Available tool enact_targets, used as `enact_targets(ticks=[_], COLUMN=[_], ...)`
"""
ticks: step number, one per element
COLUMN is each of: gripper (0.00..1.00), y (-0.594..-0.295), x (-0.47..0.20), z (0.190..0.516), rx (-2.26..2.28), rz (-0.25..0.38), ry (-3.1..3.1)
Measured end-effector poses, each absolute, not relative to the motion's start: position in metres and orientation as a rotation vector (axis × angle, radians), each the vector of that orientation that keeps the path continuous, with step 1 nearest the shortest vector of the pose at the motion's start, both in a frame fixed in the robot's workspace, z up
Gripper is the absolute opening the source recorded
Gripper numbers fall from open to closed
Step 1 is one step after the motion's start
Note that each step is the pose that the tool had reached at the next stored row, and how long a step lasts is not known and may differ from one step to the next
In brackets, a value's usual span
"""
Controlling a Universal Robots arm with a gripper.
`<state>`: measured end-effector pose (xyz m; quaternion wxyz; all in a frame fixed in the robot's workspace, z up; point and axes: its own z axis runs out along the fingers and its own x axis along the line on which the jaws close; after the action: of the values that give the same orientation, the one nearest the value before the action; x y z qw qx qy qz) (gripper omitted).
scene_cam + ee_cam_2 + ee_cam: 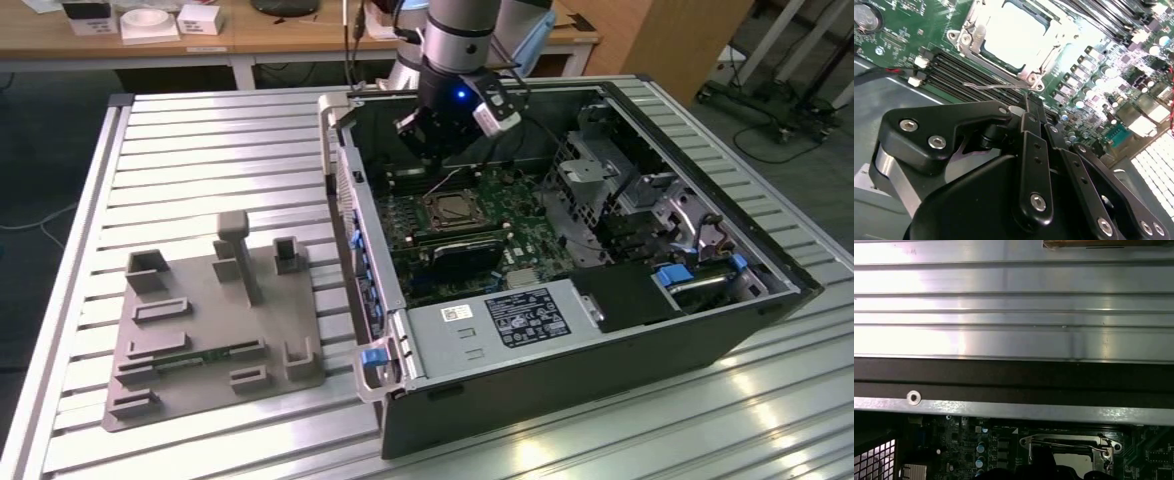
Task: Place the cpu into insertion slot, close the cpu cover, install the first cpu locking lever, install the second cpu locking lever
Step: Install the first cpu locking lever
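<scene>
Black computer case [601, 380] | silver-rimmed square insertion slot [965, 37] holds flat silvery cpu [1014, 35], thin metal cpu cover [1004, 65] down | black gripper [1028, 100] beside slot, jaws together

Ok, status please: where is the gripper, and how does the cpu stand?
Gripper inside the computer case, tip by a locking lever. cpu seated, cpu cover looks down over it. Nothing seen blocking.

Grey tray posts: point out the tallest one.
The post near the tray's middle; it stands clearly higher than the stubby ones around it.
</scene>
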<state>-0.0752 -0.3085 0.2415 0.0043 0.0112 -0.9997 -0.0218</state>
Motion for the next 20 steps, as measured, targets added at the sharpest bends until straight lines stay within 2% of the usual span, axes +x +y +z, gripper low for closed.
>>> enact_targets(ticks=[20], gripper=[0.10], y=[-0.299], x=[-0.052], z=[0.235], rx=[0.030], rz=[-0.063], ry=[-3.133])
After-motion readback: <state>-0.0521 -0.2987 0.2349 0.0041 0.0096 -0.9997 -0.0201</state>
